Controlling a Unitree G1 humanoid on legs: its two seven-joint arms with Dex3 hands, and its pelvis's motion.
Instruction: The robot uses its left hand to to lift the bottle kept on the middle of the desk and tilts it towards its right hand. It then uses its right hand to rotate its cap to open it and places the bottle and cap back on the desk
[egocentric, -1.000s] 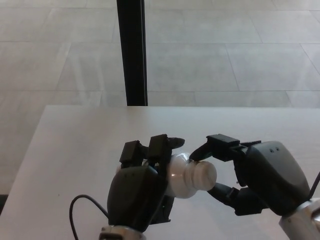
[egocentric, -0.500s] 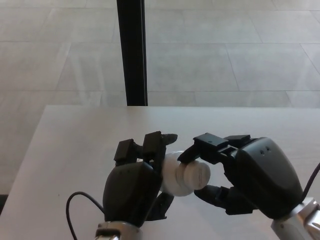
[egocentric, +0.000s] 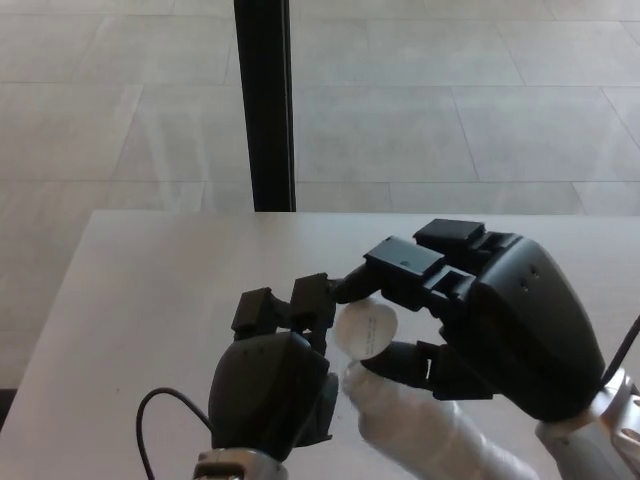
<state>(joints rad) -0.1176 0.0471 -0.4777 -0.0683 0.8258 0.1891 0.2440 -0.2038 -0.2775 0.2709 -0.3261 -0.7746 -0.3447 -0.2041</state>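
Note:
A round white cap (egocentric: 366, 327) faces the camera, pinched between the fingers and thumb of my right hand (egocentric: 480, 325), which is shut on it above the desk's middle. The white bottle (egocentric: 430, 435) slants from beside my left hand (egocentric: 275, 385) down toward the lower right, passing under my right hand. Its upper end lies just to the right of the left hand. Whether the left hand grips the bottle is hidden. The far end of the bottle is cut off by the picture's bottom edge.
The pale desk (egocentric: 150, 290) ends at a far edge just beyond the hands, with tiled floor behind. A black post (egocentric: 264, 100) stands past that edge. A thin black cable (egocentric: 150, 420) loops by my left wrist.
My right hand has risen and turned, and the cap now faces the camera in its grip. The bottle body, hidden before behind my left hand, now shows slanting to the lower right.

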